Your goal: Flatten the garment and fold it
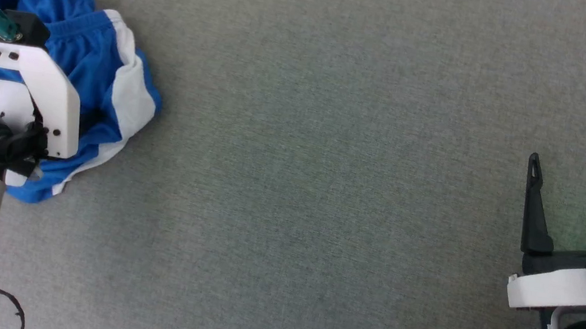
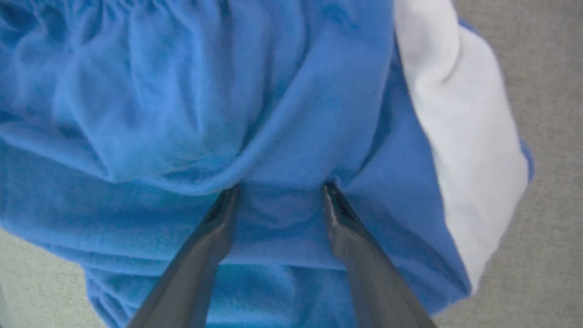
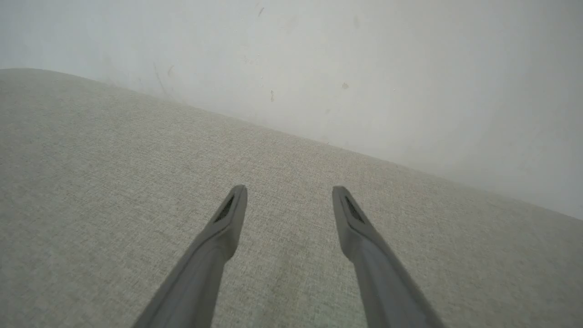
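The garment (image 1: 87, 52), bright blue shorts with white side stripes (image 1: 130, 92), lies crumpled in a heap at the far left of the grey surface. My left arm's white wrist mount (image 1: 47, 92) hangs over the heap and hides the fingers in the head view. In the left wrist view my left gripper (image 2: 280, 189) is open, its tips pressing into a fold of blue cloth (image 2: 182, 114), with the gathered waistband along the top and a white stripe (image 2: 460, 114) to the right. My right gripper (image 1: 563, 156) stands open at the right, holding nothing, over bare surface (image 3: 289, 189).
Grey fabric-covered surface (image 1: 323, 191) spreads between the two arms. A pale wall (image 3: 364, 68) rises behind the surface's far edge in the right wrist view. A thin black cable (image 1: 4, 296) trails by my left arm at the lower left.
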### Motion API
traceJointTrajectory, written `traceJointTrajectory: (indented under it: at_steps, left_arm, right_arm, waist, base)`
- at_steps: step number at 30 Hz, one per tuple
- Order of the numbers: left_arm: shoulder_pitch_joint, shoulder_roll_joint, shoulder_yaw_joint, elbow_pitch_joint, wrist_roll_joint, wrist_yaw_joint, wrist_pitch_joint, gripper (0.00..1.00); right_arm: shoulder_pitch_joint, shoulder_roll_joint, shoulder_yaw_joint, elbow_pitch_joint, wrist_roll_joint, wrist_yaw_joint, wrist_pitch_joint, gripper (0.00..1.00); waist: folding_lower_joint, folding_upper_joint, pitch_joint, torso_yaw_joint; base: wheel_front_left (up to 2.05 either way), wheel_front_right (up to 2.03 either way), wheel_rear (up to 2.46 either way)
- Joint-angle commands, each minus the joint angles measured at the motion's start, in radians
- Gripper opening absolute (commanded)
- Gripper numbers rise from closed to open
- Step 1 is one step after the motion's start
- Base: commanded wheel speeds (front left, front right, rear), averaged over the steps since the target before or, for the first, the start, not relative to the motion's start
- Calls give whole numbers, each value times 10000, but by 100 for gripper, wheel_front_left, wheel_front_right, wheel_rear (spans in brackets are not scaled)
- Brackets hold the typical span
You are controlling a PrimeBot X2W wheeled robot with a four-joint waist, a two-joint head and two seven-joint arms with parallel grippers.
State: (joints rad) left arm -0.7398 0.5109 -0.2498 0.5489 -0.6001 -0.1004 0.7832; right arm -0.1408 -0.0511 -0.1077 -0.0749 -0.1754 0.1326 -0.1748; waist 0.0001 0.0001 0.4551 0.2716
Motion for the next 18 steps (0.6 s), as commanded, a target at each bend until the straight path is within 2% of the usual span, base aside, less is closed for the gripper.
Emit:
traceJointTrajectory:
  at_steps: [1,8,18]
  left_arm:
    - [98,86,-50,24,-10,34,-44,0]
    - [-5,294,26,17,-73,-69,-594,0]
    - [-412,200,619,-701,-1028,-200,-1321,0]
  right_arm:
    - [-200,9,-27,-66,-9,-19,21,100]
    - [-241,9,48,232,246,-19,-119,100]
    - [86,9,61,1197,886,-19,-583,100]
  waist:
    - [-1,-1,166,-139]
    - [-1,-1,-254,-141]
    - [-1,-1,-1896,-196]
  base:
    - [0,0,0]
    - [0,0,0]
    - [0,0,0]
